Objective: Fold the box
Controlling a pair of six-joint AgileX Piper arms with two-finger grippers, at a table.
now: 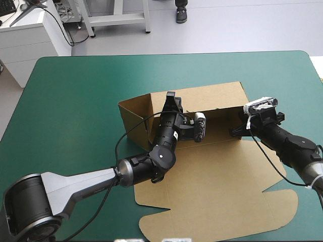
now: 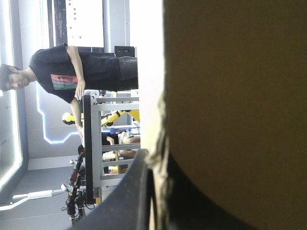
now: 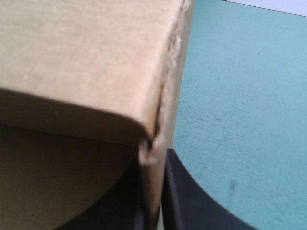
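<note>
on the bench (image 1: 70,101), left jaws and right jaws each clamp the raised wall of the box (image 1: 217,181); uneven pulling could tear it.

Robotics lab or test bay. Work table (image 1: 75,101) under a teal-green cover; smooth grey floor (image 1: 227,30) past its far edge. Beyond the left gripper (image 1: 170,98) and off to its left, a white cabinet (image 1: 25,45) with trailing black cables (image 1: 64,27); straight ahead of it, white metal frame legs (image 1: 116,20).
</note>
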